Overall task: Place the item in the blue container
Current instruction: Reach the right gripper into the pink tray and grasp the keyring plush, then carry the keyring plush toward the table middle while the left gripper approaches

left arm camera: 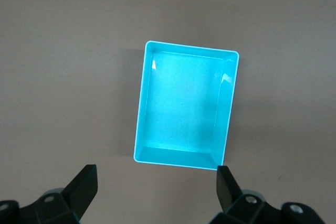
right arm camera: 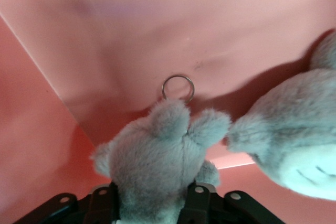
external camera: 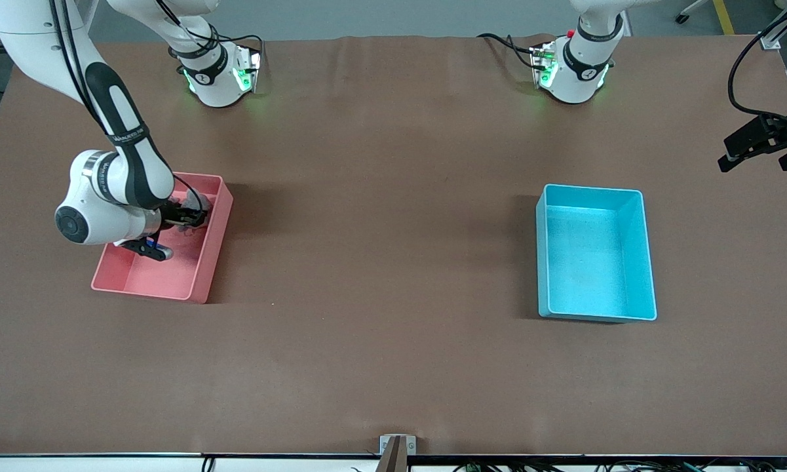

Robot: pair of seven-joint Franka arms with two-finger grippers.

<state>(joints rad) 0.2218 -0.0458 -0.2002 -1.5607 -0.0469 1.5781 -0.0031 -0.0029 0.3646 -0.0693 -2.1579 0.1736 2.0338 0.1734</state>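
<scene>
In the front view, the right gripper (external camera: 182, 220) is seen lowered into the pink bin (external camera: 203, 275) at the middle left of the frame, while the blue container (external camera: 639, 262) stands empty at the middle right, well apart from it. In the left wrist view, the left gripper (left arm camera: 156, 187) waits over the blue container (left arm camera: 144, 103), its fingers spread wide and empty. In the right wrist view, the fingers (right arm camera: 197, 200) are closing on a grey plush toy (right arm camera: 157, 156) with a key ring (right arm camera: 178, 88); a second plush (right arm camera: 294, 140) lies touching it. The grasp is judged the step in hand; next a lift clear of the pink wall is called for, then a carry across to the blue container.
</scene>
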